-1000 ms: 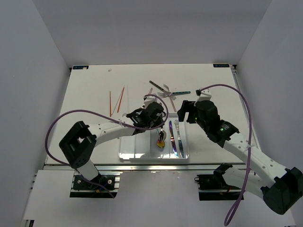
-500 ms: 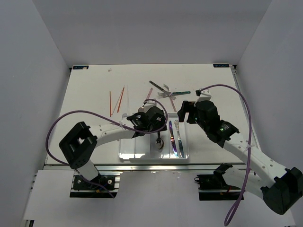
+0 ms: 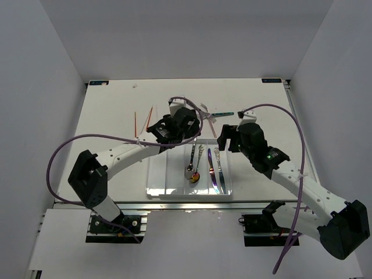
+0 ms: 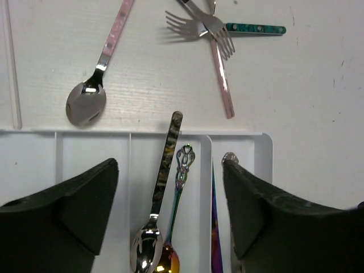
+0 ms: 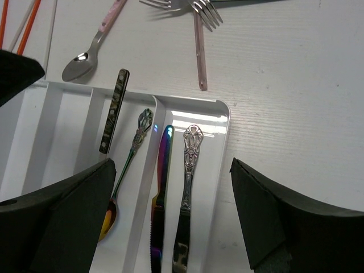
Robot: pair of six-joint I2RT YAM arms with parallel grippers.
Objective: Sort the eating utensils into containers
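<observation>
Fingers (image 4: 74, 210) on my left gripper (image 4: 170, 166) hang spread, empty, above two spoons (image 4: 149, 244) in the tray (image 4: 94, 152); my right gripper (image 5: 172, 165) gapes too.

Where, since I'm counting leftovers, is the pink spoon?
Left wrist view: pink spoon on the table beyond the tray's far wall, left of the forks.

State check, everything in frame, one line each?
Left claw: open, empty.
Right claw: open, empty.
Dark-handled spoon: in tray, handle overhanging rim.
Iridescent spoon: same compartment.
Two knives: together in end compartment.
Pink spoon: loose on table.
Forks: crossed, on table.
Chopsticks: on table.
</observation>
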